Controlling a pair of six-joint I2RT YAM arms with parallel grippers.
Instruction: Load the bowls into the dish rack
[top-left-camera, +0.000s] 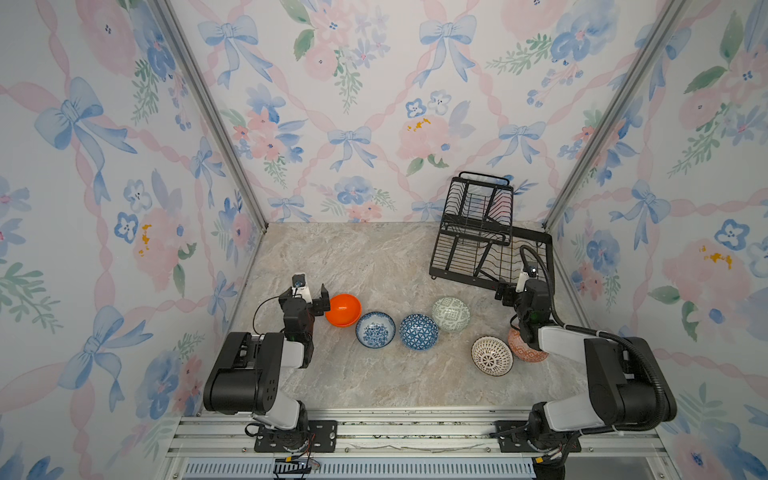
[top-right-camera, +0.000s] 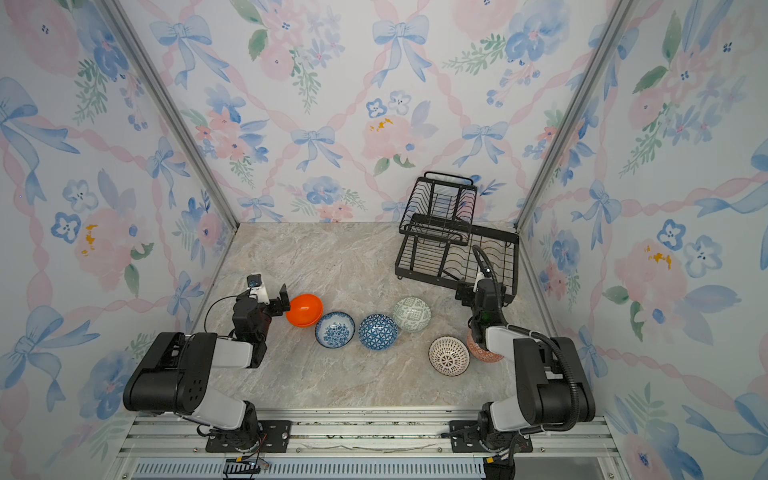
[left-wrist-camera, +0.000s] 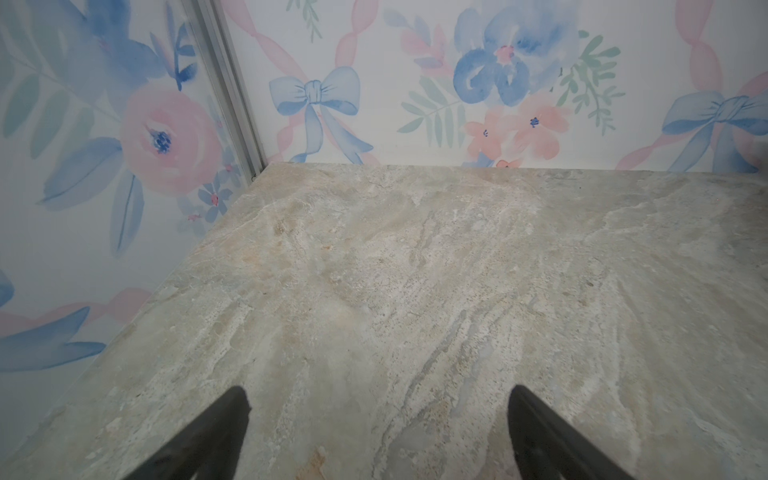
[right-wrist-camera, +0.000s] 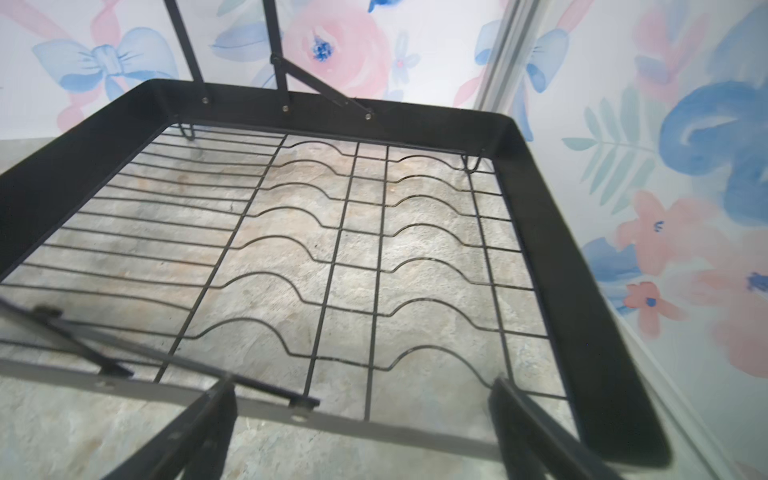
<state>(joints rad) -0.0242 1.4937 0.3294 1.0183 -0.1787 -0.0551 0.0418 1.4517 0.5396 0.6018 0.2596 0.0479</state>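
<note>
Spread left hand hovers over the bench; spread right hand hangs at the rim of the dish rack. Bowls sit on the bench, the orange-red bowl half hidden beneath the right arm.

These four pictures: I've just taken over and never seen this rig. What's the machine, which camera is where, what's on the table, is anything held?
Two robot arms, each ending in a two-fingered tool. Two pictures look down from overhead, nearly alike; two come from cameras on the wrists. On the marble table are six bowls: orange, blue-floral, blue-triangle, pale green, white lattice, and orange-red, partly behind the right arm. The black dish rack sits at the back right. The left tool and right tool are both open, holding nothing; the right faces the rack.
</note>
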